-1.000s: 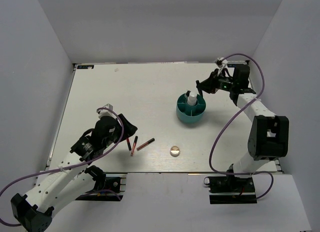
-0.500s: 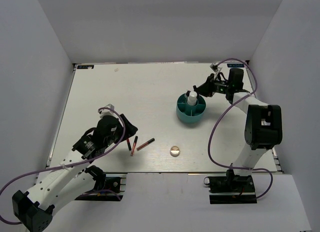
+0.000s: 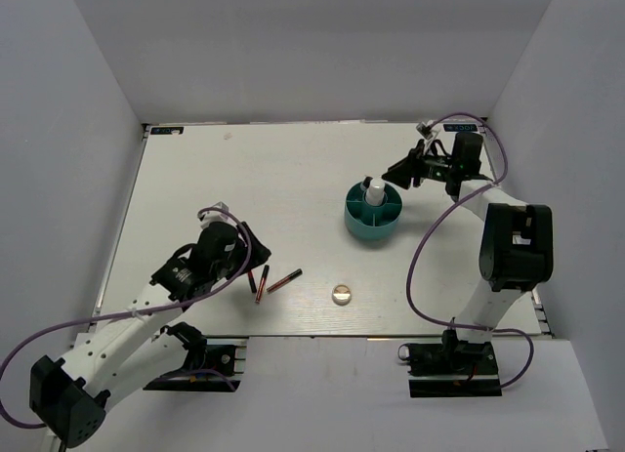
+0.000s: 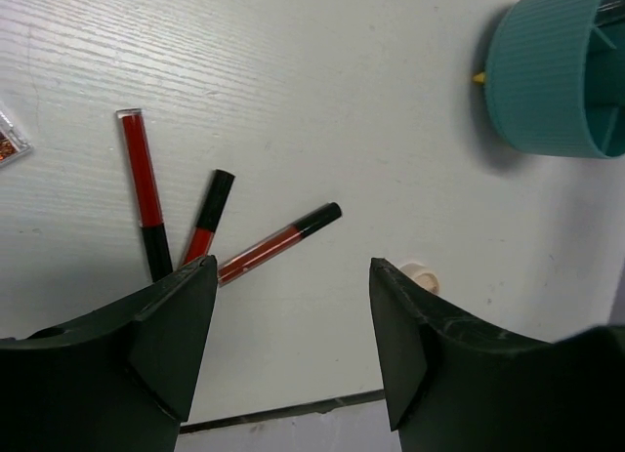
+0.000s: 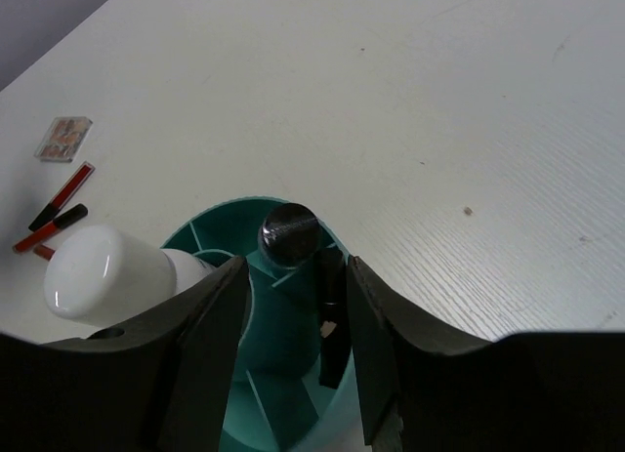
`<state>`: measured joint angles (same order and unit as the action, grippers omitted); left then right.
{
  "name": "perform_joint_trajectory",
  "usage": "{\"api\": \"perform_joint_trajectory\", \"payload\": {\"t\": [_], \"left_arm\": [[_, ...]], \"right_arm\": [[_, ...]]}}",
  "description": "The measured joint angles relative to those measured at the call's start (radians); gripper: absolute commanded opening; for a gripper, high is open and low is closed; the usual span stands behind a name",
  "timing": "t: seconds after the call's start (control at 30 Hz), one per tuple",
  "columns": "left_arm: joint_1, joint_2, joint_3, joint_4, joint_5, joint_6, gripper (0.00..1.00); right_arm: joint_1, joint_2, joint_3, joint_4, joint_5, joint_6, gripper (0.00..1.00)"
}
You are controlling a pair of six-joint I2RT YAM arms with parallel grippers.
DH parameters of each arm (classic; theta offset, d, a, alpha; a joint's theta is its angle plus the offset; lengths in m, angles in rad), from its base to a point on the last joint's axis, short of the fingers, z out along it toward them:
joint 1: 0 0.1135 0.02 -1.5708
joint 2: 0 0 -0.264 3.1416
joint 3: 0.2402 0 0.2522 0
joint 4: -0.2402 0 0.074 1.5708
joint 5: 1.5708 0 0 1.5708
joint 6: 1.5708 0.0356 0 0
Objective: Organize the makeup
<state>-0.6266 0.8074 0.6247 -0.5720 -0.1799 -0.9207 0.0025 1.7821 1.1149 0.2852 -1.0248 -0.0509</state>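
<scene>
Smooth teal cup, slim glossy red-black sticks

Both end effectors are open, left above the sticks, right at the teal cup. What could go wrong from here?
1. The three thin red-and-black sticks lie fanned, ends nearly touching; the open left end effector could catch two or scatter them.
2. The open right end effector hangs close over the teal round divided cup, beside the protruding white bottle; a careless move might knock either.

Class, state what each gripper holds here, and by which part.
Nothing held: left gripper open near the sticks, right gripper open over the teal cup.
</scene>
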Motion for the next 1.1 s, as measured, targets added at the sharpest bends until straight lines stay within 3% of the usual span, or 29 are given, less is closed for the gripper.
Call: {"api": "perform_joint_trajectory", "payload": {"t": [0.27,0.3,0.37,0.5,0.53,0.73,0.8,1.1], "left_arm": [[0.000,0.182,0.021,-0.038,-0.064,0.020,0.56],[0.000,0.210,0.026,-0.045,-0.069,0.023,0.55],[0.000,0.264,0.034,-0.057,-0.080,0.030,0.52],[0.000,0.349,0.062,-0.105,-0.125,0.040,0.52],[0.000,0.365,0.071,-0.118,-0.140,0.041,0.52],[0.006,0.457,0.110,-0.143,-0.206,0.062,0.49],[0.014,0.509,0.126,-0.143,-0.208,0.071,0.46],[0.089,0.682,0.214,-0.142,-0.171,0.127,0.48]], "right_arm": [[-0.103,-0.125,0.000,-0.028,0.018,-0.035,0.51],[-0.110,-0.159,0.000,-0.046,0.020,-0.059,0.54],[-0.114,-0.229,0.000,-0.075,0.023,-0.105,0.89],[-0.113,-0.356,-0.019,-0.079,0.063,-0.126,0.89],[-0.114,-0.376,-0.019,-0.083,0.068,-0.111,0.87],[-0.126,-0.382,-0.012,-0.180,-0.029,-0.097,0.51],[-0.119,-0.398,-0.029,-0.207,-0.064,-0.113,0.43],[-0.073,-0.480,-0.034,-0.419,-0.140,-0.274,0.42]]}}
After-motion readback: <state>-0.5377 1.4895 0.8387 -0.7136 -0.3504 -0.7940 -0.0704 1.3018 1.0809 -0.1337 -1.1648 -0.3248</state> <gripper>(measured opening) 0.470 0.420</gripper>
